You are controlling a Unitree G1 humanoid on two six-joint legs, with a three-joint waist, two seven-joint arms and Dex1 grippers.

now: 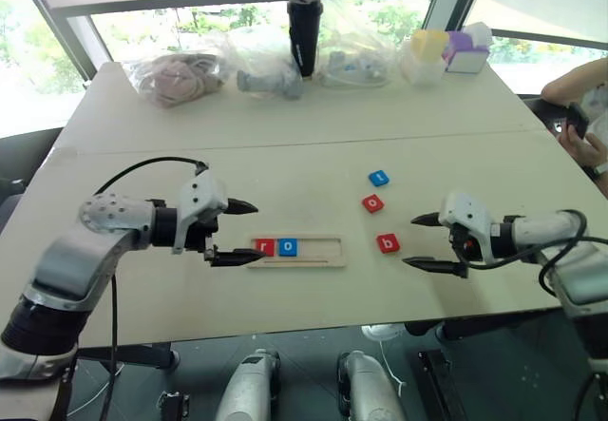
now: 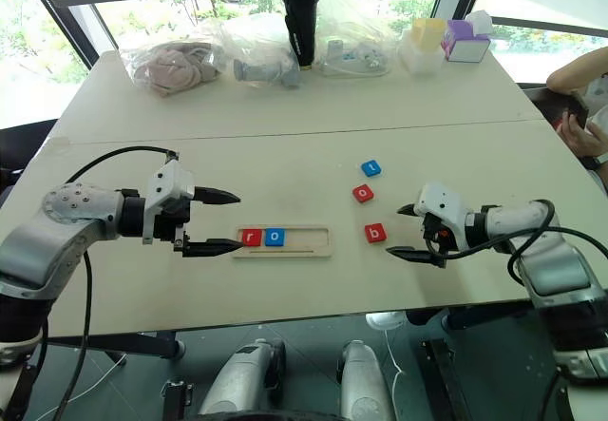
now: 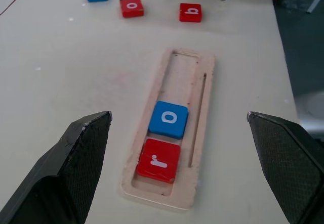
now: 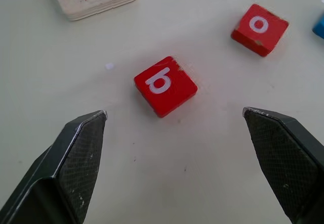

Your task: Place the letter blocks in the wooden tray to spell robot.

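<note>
A pale wooden tray (image 1: 296, 250) lay on the beige table (image 1: 285, 136), near its front edge. In the tray's left end sat a red r block (image 1: 265, 247) and, touching it, a blue o block (image 1: 288, 247); the rest of the slot was bare. To the tray's right, loose on the table, lay a red b block (image 1: 388, 243), beyond it a red o block (image 1: 373, 203), and farthest back a blue t block (image 1: 379, 178).

The left gripper (image 1: 234, 232) hung just left of the tray, fingers spread wide and holding nothing. The right gripper (image 1: 425, 242) hovered just right of the b block, also spread wide and empty.

Along the far edge stood plastic bags (image 1: 180, 74), a black tumbler (image 1: 305, 31) and small boxes (image 1: 446, 50). A person's arm (image 1: 579, 84) showed at the far right.
</note>
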